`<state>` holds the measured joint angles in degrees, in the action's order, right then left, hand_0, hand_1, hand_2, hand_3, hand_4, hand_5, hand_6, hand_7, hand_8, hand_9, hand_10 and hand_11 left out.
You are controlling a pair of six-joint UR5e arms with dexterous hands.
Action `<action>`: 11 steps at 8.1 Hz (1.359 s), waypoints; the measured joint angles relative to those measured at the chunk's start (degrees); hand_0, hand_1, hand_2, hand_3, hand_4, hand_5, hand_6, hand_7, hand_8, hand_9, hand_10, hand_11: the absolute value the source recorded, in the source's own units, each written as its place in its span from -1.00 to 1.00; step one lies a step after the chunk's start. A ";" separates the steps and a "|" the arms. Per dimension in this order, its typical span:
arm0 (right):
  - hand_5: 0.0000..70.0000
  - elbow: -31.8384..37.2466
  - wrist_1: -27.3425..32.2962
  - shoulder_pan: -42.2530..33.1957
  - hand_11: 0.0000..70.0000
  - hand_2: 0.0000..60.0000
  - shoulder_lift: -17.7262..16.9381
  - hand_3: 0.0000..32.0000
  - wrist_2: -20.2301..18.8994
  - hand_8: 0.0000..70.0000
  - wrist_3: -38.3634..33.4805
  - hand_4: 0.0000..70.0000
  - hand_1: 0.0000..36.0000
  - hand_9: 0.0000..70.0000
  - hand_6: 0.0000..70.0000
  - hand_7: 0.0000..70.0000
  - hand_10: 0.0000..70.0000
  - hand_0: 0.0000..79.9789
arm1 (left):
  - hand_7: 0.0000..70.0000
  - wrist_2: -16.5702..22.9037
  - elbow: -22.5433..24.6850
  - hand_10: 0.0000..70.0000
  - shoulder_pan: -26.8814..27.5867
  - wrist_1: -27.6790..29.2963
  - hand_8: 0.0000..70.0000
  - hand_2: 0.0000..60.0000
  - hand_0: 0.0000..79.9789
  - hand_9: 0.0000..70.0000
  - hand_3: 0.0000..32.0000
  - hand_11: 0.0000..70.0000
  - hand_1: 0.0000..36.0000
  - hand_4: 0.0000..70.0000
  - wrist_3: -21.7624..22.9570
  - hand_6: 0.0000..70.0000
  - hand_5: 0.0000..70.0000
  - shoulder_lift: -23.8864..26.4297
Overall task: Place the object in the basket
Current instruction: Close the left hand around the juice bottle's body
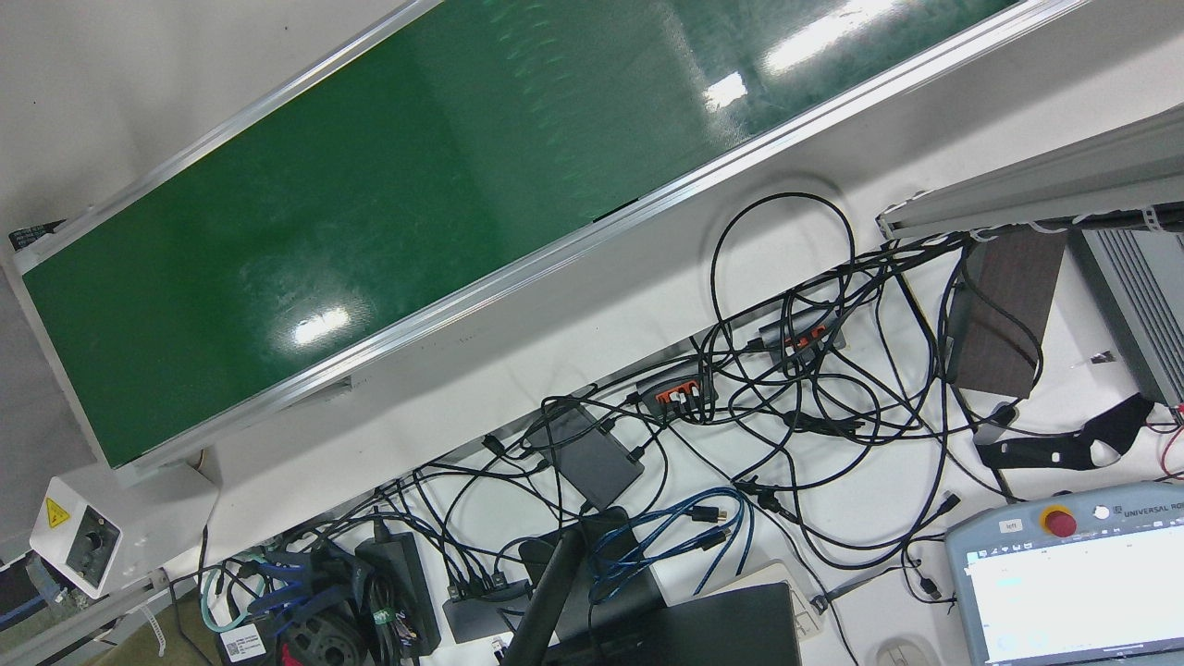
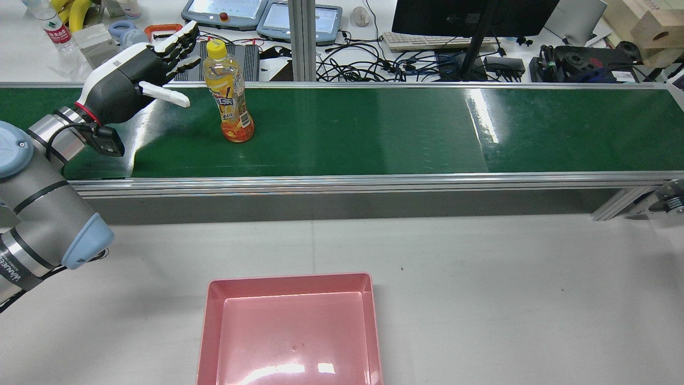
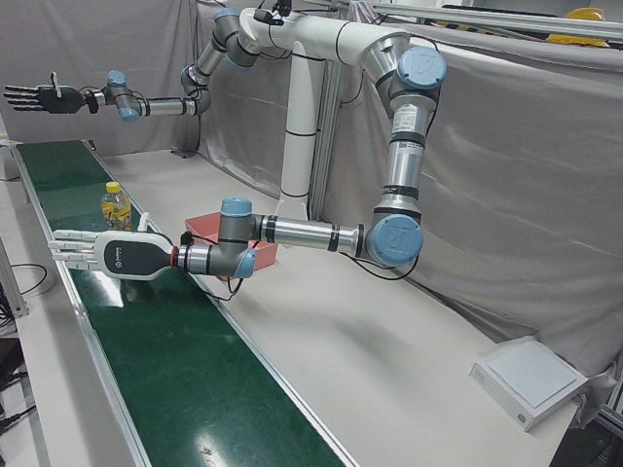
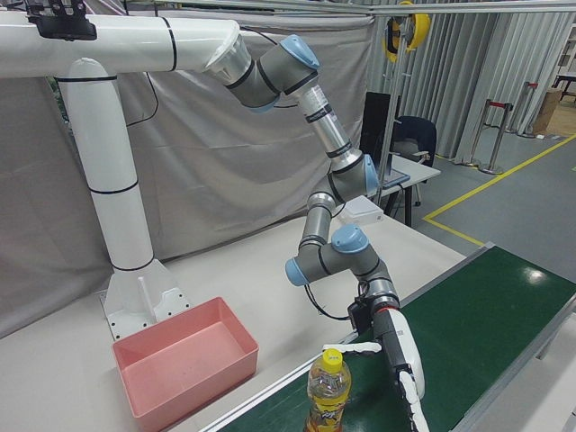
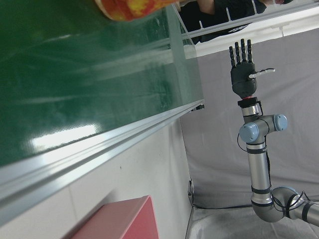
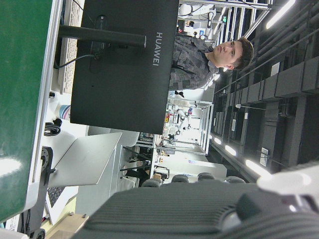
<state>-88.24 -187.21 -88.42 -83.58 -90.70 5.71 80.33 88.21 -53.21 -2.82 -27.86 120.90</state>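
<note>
Holding my left hand (image 2: 136, 72) spread wide and grasping nothing, I hover over the green conveyor belt (image 2: 374, 128), with the bottle (image 2: 230, 91) standing upright just beside my fingertips (image 2: 184, 43), at about 3 o'clock from my palm in the rear view. We do not touch yet. The bottle is tall and narrow, so I judge that a push from the extended fingers before they wrap around it could tip it over, and then it may roll along the belt or off its far edge. Its smooth plastic label may also slip if I close too high near the yellow cap.

The pink basket (image 2: 291, 331) lies on the white worktop (image 2: 507, 278) at about 5 o'clock from the bottle, well apart from it; carrying over the belt's metal rail with a loose grasp could drop the bottle short.

My right hand (image 3: 39, 97) is raised far away, fingers spread, empty.
</note>
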 measured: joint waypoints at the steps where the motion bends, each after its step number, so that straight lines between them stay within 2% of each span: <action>1: -1.00 0.00 0.00 -0.04 -1.00 -1.00 0.00 -1.00 0.00 -1.00 0.00 -1.00 -1.00 -1.00 -1.00 -1.00 -1.00 -1.00 | -1.00 0.00 0.10 -0.86 0.18 -0.03 -1.00 -0.95 0.21 -0.99 -1.00 -0.74 -0.23 -0.91 0.20 -1.00 -0.93 0.10; 2: -1.00 0.00 0.00 -0.06 -1.00 -1.00 0.00 -1.00 0.00 -1.00 0.00 -1.00 -1.00 -1.00 -1.00 -1.00 -1.00 -1.00 | -1.00 -0.03 0.15 -0.86 0.21 0.75 -1.00 -0.89 0.19 -0.97 -1.00 -0.75 -0.24 -0.93 0.57 -1.00 -0.94 0.20; 6: -1.00 0.00 0.00 -0.09 -1.00 -1.00 -0.02 -1.00 0.00 -1.00 0.00 -1.00 -1.00 -1.00 -1.00 -1.00 -1.00 -1.00 | -1.00 -0.08 -0.48 -0.85 1.53 4.61 -1.00 -0.92 0.21 -0.97 -1.00 -0.73 -0.22 -0.90 3.25 -1.00 -0.93 0.34; 7: -1.00 0.00 0.00 -0.09 -1.00 -1.00 -0.02 -1.00 0.00 -1.00 0.00 -1.00 -1.00 -1.00 -1.00 -1.00 -1.00 -1.00 | -1.00 -0.08 -0.56 -0.82 2.32 4.88 -0.99 -0.82 0.22 -0.92 -1.00 -0.69 -0.17 -0.87 3.99 -1.00 -0.88 0.36; 8: -1.00 0.00 0.00 -0.09 -1.00 -1.00 -0.01 -1.00 0.00 -1.00 0.00 -1.00 -1.00 -1.00 -1.00 -1.00 -1.00 -1.00 | -0.72 -0.06 -0.48 -0.40 2.73 4.93 -0.69 0.04 0.26 -0.49 -1.00 -0.08 0.13 -0.35 4.33 -0.91 -0.53 0.35; 9: -1.00 0.00 0.00 -0.09 -1.00 -1.00 -0.01 -1.00 0.00 -1.00 0.00 -1.00 -1.00 -1.00 -1.00 -1.00 -1.00 -1.00 | 0.57 -0.03 -0.22 0.81 2.87 4.69 0.45 1.00 0.31 0.96 -1.00 1.00 0.56 0.12 4.50 0.31 0.58 0.36; 10: -1.00 0.00 0.00 -0.09 -1.00 -1.00 0.00 -1.00 0.00 -1.00 0.00 -1.00 -1.00 -1.00 -1.00 -1.00 -1.00 -1.00 | 1.00 -0.04 1.23 1.00 2.88 1.79 0.81 1.00 0.25 1.00 -1.00 1.00 0.76 0.10 4.49 0.59 0.95 0.40; 11: -1.00 0.00 0.00 -0.13 -1.00 -1.00 0.00 -1.00 0.00 -1.00 0.00 -1.00 -1.00 -1.00 -1.00 -1.00 -1.00 -1.00 | 1.00 -0.12 3.26 1.00 2.71 -2.19 0.91 1.00 0.22 1.00 -1.00 1.00 0.87 0.04 4.25 0.63 1.00 0.51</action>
<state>-88.24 -187.21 -88.55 -83.59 -90.70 5.71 80.21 91.48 -50.50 -5.01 -23.61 121.41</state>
